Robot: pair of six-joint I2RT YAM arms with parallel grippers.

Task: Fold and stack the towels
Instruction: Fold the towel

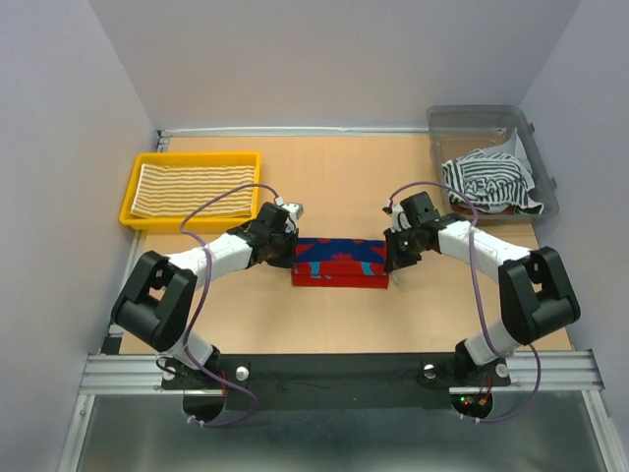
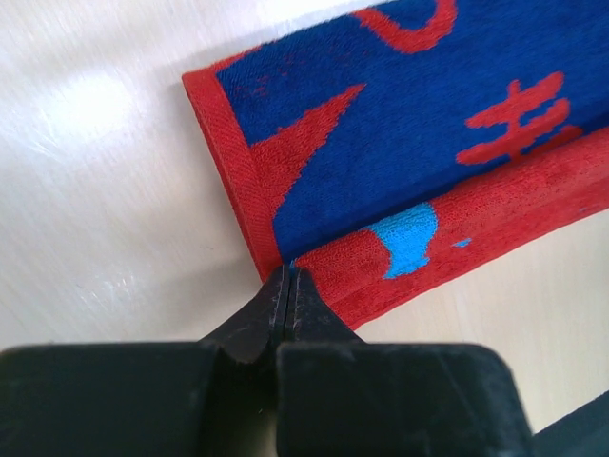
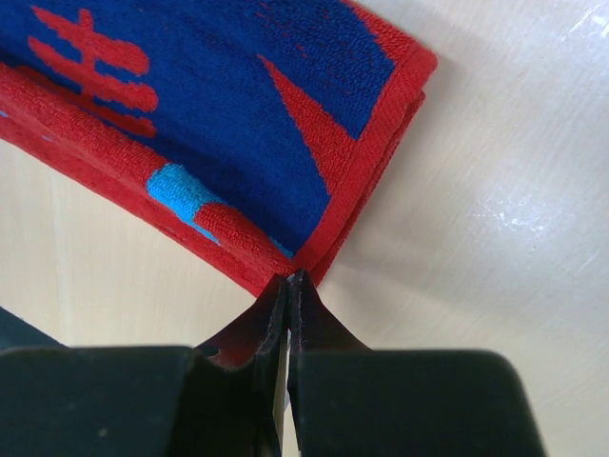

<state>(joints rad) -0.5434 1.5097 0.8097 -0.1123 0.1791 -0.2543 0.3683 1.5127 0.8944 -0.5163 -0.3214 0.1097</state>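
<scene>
Both arms meet the folded red and blue towel (image 1: 339, 262)
It lies in the middle of the bench (image 1: 334, 177). The left fingers (image 2: 257, 328) and right fingers (image 3: 319, 328) are pressed together, one pair at each near corner, likely to move both ends evenly; whether they nip cloth is hard to see. A yellow tray (image 1: 128, 197) holds a striped towel (image 1: 192, 190), a clear box (image 1: 472, 118) a black and white towel (image 1: 488, 182), neither in the way
</scene>
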